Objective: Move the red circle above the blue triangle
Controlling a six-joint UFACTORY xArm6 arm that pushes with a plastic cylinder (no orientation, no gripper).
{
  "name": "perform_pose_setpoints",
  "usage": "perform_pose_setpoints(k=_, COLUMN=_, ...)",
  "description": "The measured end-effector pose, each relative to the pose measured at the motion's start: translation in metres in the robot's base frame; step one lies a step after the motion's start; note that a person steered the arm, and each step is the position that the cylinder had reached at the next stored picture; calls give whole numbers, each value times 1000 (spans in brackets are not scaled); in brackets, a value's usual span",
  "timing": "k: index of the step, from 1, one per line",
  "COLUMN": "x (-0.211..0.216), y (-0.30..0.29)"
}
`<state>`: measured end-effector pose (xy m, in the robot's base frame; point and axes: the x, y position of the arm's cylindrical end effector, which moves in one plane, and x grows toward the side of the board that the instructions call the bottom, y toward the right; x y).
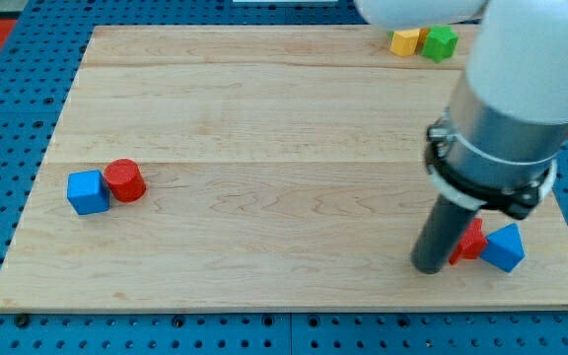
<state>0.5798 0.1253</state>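
The red circle (125,180) lies at the view's left on the wooden board (284,118), touching a blue cube (88,192) on its left. The blue triangle (505,247) lies at the view's lower right, near the board's right edge. A red block (470,243), shape unclear, sits just left of the triangle, partly hidden by my rod. My tip (428,266) rests on the board just left of that red block, far to the right of the red circle.
A yellow block (405,41) and a green block (440,43) sit side by side at the view's top right, near the board's top edge. The arm's large grey body (521,89) covers the upper right of the view. Blue pegboard surrounds the board.
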Motion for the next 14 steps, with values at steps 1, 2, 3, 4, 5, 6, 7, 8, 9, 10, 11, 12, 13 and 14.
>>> perform_pose_setpoints(k=1, x=1, y=-73)
perform_pose_setpoints(k=2, x=1, y=-161)
perform_pose_setpoints(k=3, x=1, y=-256)
perform_pose_setpoints(k=4, x=-1, y=-349)
perform_pose_setpoints(k=5, x=-15, y=-427)
perform_pose_setpoints(k=6, x=-17, y=-430)
perform_pose_setpoints(k=7, x=-58, y=-430)
perform_pose_setpoints(k=8, x=-102, y=-422)
perform_pose_setpoints(k=9, x=-103, y=-342)
perform_pose_setpoints(k=10, x=-96, y=-234)
perform_pose_setpoints(k=11, x=-96, y=-147)
perform_pose_setpoints(k=12, x=-96, y=-135)
perform_pose_setpoints(k=13, x=-99, y=-161)
perform_pose_setpoints(k=14, x=-120, y=-170)
